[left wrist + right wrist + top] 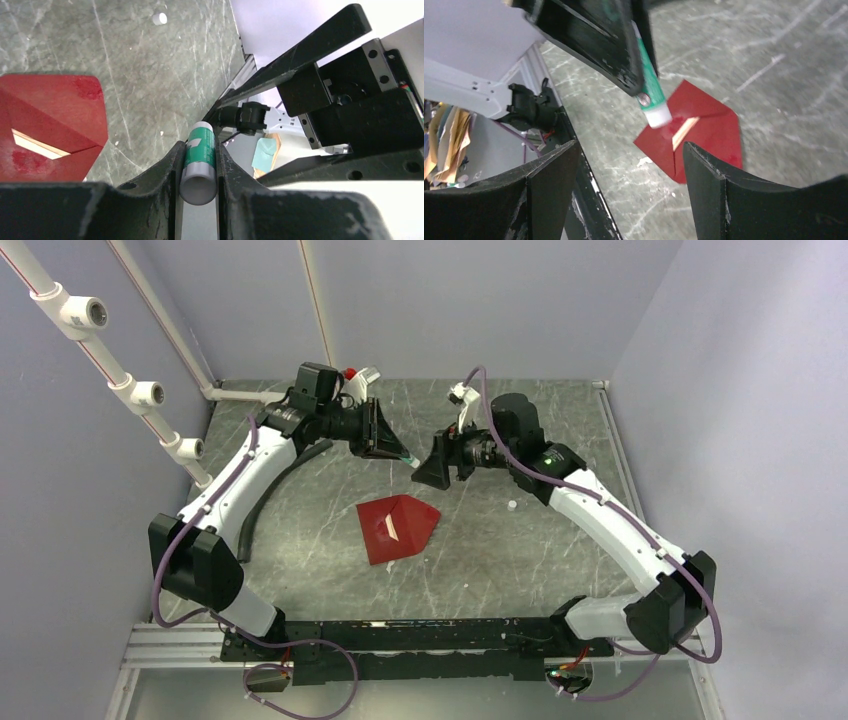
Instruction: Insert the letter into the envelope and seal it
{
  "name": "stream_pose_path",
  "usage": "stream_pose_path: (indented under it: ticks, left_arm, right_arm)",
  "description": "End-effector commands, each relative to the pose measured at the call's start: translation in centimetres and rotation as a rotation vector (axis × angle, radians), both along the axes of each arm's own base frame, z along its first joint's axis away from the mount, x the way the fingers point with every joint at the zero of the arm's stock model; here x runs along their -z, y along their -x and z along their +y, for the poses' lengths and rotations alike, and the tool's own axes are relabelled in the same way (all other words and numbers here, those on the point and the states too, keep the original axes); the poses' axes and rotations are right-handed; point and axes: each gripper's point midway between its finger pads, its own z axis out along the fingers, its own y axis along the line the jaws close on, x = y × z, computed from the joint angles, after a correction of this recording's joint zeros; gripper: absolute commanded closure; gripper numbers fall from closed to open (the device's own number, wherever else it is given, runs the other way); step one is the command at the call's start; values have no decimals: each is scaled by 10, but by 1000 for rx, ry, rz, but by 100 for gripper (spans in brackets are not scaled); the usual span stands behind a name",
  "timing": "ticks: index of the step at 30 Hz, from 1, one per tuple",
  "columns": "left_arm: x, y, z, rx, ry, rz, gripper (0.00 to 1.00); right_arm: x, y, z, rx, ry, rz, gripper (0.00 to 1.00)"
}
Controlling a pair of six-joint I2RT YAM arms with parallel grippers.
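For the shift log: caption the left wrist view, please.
Left gripper clamps a green glue stick; red envelope, a sliver of letter showing, lies at left.

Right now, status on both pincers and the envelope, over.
Left pincer shut on glue stick. Right pincer open, empty. Envelope flat on table, letter sliver showing at flap. Small white cap loose nearby.

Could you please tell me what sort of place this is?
Most likely a robot test booth in a lab: the left arm and right arm are bolted to a metal rail at the edge of a stone-patterned table, and plain grey walls close it in on three sides.
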Motion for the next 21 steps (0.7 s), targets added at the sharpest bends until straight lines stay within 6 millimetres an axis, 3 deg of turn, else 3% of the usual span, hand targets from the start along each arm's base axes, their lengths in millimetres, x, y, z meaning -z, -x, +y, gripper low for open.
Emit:
stream_pose_path:
  ticks: [1,6,10,14,17,21]
  left_arm:
    - [-24,16,-7,114,77,-50,98]
    - [-30,23,-9,137,116,-40,97]
    - [-35,26,-11,149,150,-38,96]
    - [-37,29,-11,174,161,-37,92]
    - [-39,29,-10,169,151,-53,86]
    - [-42,25,-10,143,144,-68,68]
  right_arm:
    - [-32,11,23,-141,-93,-147,22]
    - [-28,5,31,-139,-60,-157,27]
    - [-31,5,36,-165,-69,-164,49]
    - [-37,5,39,-178,-92,-182,61]
    - [-39,5,40,-173,-104,-183,70]
    - [-44,6,41,-157,-148,-171,81]
